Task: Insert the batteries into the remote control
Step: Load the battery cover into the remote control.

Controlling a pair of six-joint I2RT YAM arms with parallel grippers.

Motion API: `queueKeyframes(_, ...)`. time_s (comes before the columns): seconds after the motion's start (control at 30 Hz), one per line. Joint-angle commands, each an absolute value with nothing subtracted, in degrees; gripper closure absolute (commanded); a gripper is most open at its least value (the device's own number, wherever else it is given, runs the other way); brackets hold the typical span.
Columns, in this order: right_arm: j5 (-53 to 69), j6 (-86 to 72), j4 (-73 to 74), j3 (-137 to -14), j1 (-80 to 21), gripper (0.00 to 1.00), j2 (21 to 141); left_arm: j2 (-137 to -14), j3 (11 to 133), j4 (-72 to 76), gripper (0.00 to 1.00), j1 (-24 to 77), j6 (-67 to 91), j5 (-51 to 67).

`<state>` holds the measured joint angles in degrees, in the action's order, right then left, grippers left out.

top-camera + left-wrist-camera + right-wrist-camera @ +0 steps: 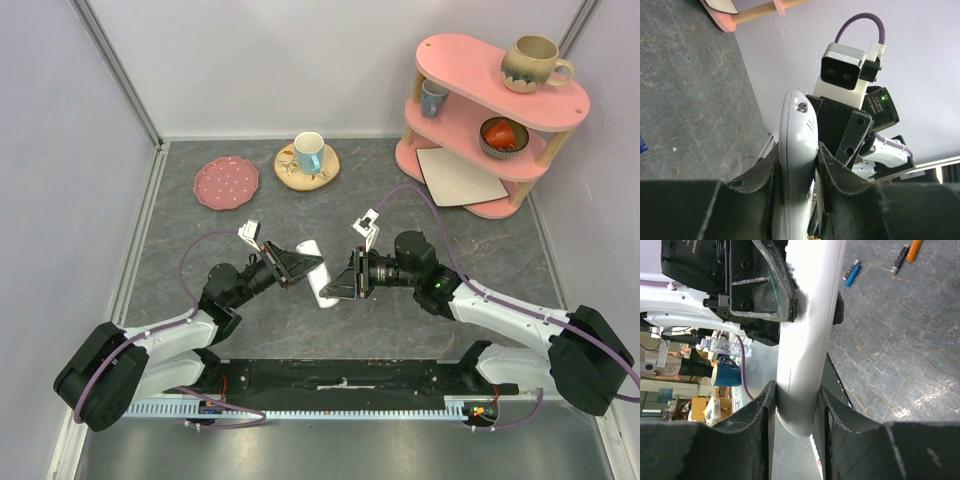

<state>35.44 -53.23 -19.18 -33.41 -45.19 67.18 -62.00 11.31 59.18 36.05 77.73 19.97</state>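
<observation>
The white remote control (322,280) is held above the table between both arms. My left gripper (309,268) is shut on one end of it; in the left wrist view the remote control (798,125) stands edge-on between the fingers of that gripper (798,150). My right gripper (344,279) grips the other end, and in the right wrist view both jaws of that gripper (796,387) press the sides of the remote control (807,335). A blue battery (852,273), a dark battery (899,259) and an orange battery (913,250) lie on the table beyond.
A pink three-tier shelf (470,110) stands at the back right with a mug (535,62), a small cup (433,97) and a bowl (503,135); a white board (458,178) rests at its base. A pink plate (226,182) and a mug on a wooden coaster (308,160) sit at the back.
</observation>
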Motion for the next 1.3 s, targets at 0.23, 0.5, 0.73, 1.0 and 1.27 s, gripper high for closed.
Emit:
queueKeyframes(0.23,36.3,-56.3,-27.0,-31.6,-45.1,0.63,68.2,-62.3,12.0,65.3,0.98,36.1,80.2,21.7)
queueKeyframes(0.5,35.5,-59.5,-30.6,-32.0,-45.0,0.38,68.9,-62.5,12.0,65.7,0.98,36.1,80.2,21.9)
queueKeyframes(0.73,35.6,-60.6,-32.6,-31.6,-44.8,0.55,69.4,-62.2,11.7,65.7,0.98,36.1,80.2,22.0)
queueKeyframes(1.0,36.9,-64.8,-39.5,-30.0,-44.6,0.86,70.9,-62.2,11.4,65.9,0.98,36.1,80.2,21.8)
queueKeyframes(1.27,38.4,-59.6,-31.6,-32.5,-44.6,1.0,67.7,-59.4,11.7,59.6,0.66,35.9,78.0,19.6)
